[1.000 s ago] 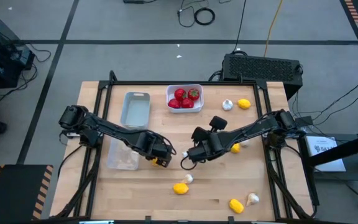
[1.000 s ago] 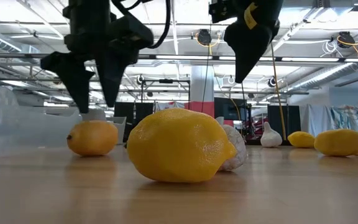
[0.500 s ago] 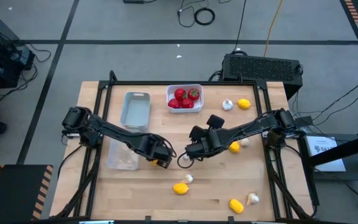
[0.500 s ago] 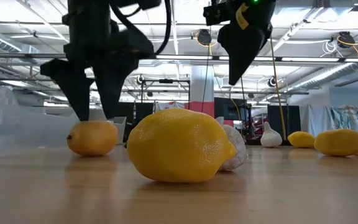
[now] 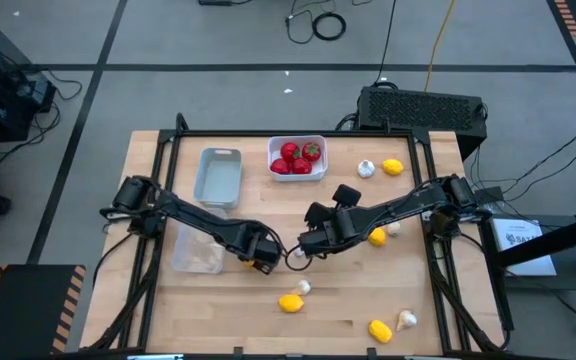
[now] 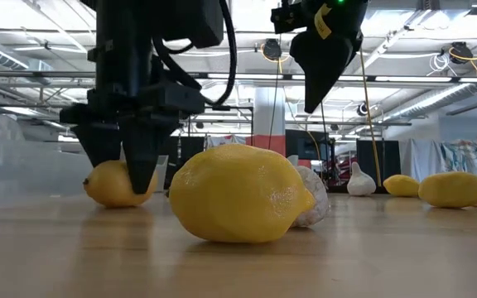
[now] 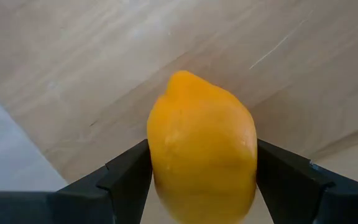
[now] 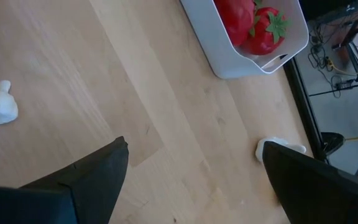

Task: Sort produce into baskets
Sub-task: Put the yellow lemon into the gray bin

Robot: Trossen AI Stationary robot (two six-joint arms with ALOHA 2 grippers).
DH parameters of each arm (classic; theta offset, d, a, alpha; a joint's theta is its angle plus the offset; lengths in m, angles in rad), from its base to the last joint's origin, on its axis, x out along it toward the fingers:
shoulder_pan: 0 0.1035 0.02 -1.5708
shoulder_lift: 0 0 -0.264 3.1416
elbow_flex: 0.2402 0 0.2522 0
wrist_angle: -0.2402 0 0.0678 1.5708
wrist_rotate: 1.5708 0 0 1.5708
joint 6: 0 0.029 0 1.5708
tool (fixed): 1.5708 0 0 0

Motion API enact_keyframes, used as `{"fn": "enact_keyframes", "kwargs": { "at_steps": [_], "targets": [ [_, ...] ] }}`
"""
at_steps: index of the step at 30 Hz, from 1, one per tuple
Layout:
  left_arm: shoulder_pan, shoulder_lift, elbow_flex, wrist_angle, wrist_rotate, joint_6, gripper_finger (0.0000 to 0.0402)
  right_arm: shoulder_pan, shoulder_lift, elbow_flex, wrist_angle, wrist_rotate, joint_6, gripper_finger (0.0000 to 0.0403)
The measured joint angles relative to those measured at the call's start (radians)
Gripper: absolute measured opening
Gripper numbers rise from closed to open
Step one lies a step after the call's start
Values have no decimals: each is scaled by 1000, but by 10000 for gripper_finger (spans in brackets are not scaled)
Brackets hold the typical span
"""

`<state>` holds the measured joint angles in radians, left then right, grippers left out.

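Note:
An orange lemon (image 7: 202, 137) lies on the wooden table near its middle; it also shows in the low view (image 6: 104, 184). My left gripper (image 5: 265, 262) is down around it, part open, and shows in the low view (image 6: 127, 170). My right gripper (image 5: 303, 252) is open and empty, above the table just right of the lemon; in the low view it hangs high (image 6: 321, 74). A white basket (image 5: 297, 175) holds red fruits (image 5: 298, 157). A grey basket (image 5: 218, 175) and a clear basket (image 5: 193, 250) stand at the left. My left gripper's two fingers stand part open at the orange lemon's two sides (image 7: 157, 155), across the fruit's middle. The fingers come from above, pointing down. The lemon rests with its underside on the table (image 6: 106, 203).
A yellow lemon (image 5: 290, 301) with a garlic bulb (image 5: 304, 287) lies near the front. More lemons (image 5: 379, 329) (image 5: 376, 237) (image 5: 393, 167) and garlic (image 5: 406, 320) (image 5: 366, 168) lie to the right. A black box with a grille (image 5: 423, 105) stands behind the table.
My left gripper has gone down from above the orange lemon until its fingers stand around it at table height. My right gripper has kept its height and stays open.

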<state>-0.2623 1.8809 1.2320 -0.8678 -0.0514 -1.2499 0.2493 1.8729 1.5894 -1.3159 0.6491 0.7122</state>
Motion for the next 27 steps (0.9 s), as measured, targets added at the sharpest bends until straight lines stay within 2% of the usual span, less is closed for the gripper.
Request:
{"fn": "enact_keyframes", "kwargs": {
  "at_steps": [6, 13, 20, 24, 27],
  "targets": [
    [0, 33, 0, 24, 44, 34, 264, 0, 0, 0, 3, 0, 0, 359],
    [1, 31, 0, 42, 28, 67, 263, 0, 0, 0, 8, 0, -10, 359],
    [5, 31, 0, 45, 25, 91, 209, 0, 0, 0, 20, 0, -18, 359],
    [27, 7, 2, 22, 26, 173, 208, 0, 0, 0, 19, 0, -18, 359],
    [50, -39, 31, -54, 19, 257, 208, 0, 0, 0, 21, 0, -18, 359]
  ]
}}
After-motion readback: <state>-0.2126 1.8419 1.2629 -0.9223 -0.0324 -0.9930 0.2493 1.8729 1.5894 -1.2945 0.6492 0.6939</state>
